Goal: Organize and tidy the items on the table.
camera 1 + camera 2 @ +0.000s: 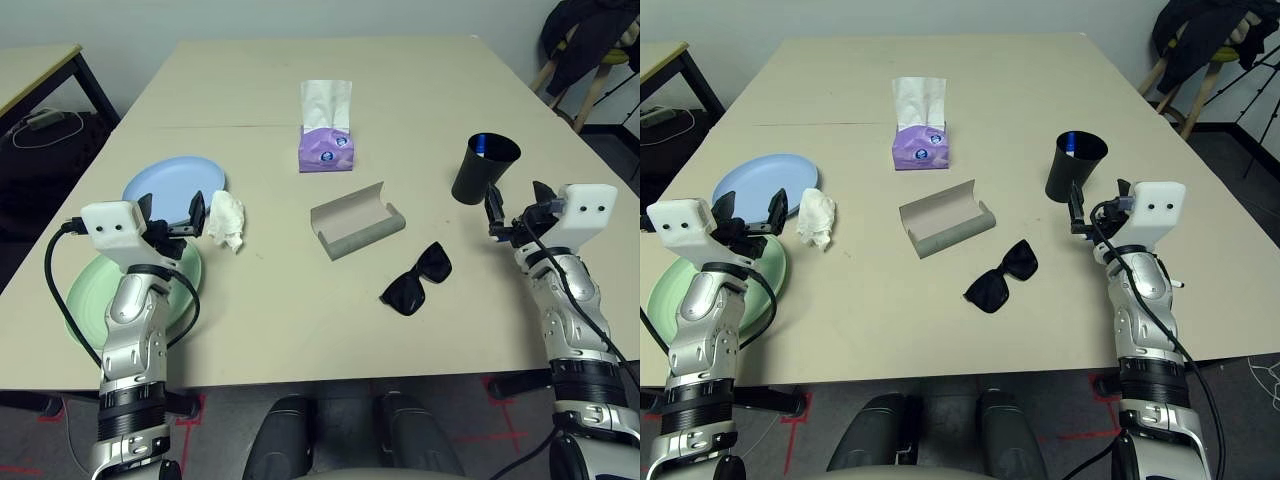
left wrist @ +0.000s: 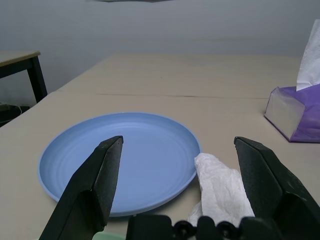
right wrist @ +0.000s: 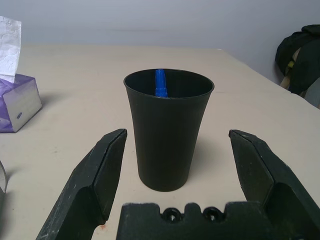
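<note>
On the beige table (image 1: 300,330) my left gripper (image 1: 172,211) stands open over the near edge of the pale blue plate (image 2: 120,155), with the crumpled white tissue (image 1: 226,219) just beside its inner finger. The green plate (image 1: 88,298) lies under my left forearm. An open grey glasses case (image 1: 357,227) sits mid-table, and black sunglasses (image 1: 417,278) lie in front of it. My right gripper (image 3: 177,134) is open just short of the upright black cup (image 3: 168,131), not touching it. A blue-tipped pen (image 3: 160,83) stands inside the cup.
A purple tissue box (image 1: 326,148) stands behind the glasses case, near the table's seam. A black-legged side table (image 1: 35,62) is off to the far left with a cable on the floor. A stool draped with dark clothing (image 1: 590,40) stands at the far right.
</note>
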Robot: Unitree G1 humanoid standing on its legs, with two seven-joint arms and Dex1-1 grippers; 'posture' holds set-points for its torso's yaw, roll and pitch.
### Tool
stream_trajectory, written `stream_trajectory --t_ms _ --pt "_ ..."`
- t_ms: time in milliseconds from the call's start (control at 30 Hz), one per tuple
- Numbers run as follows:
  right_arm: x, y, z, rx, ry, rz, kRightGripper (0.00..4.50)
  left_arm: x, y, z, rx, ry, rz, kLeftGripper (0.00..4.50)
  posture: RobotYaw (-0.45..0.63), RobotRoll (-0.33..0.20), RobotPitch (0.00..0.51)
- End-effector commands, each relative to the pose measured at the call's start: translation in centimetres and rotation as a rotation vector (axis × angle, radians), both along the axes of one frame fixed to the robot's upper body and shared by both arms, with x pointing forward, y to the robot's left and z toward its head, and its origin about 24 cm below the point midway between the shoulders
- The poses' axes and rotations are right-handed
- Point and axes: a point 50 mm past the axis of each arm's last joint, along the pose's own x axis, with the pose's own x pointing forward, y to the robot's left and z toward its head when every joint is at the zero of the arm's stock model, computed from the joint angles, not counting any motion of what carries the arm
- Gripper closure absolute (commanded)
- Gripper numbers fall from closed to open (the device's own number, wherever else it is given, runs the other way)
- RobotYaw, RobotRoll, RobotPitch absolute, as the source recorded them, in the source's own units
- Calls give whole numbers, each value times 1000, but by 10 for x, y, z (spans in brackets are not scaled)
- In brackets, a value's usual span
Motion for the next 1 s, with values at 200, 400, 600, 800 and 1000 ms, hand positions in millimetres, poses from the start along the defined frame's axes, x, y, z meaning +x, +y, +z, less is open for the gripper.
stream_trajectory --t_ms 200,400,600,800,1000 --pt "2 3 2 -30 -8 56 27 4 3 1 2 10 -15 0 54 0 93" --pt "1 9 4 -54 -28 151 27 8 3 4 13 30 -80 0 54 0 94" --pt "-3 20 8 -14 -19 385 27 10 7 6 15 70 -166 0 61 0 93" --pt "-10 37 6 -136 13 656 27 8 9 6 15 74 -171 0 68 0 90" --pt "-23 54 1 -395 32 975 27 5 8 4 17 78 -169 0 74 0 89"
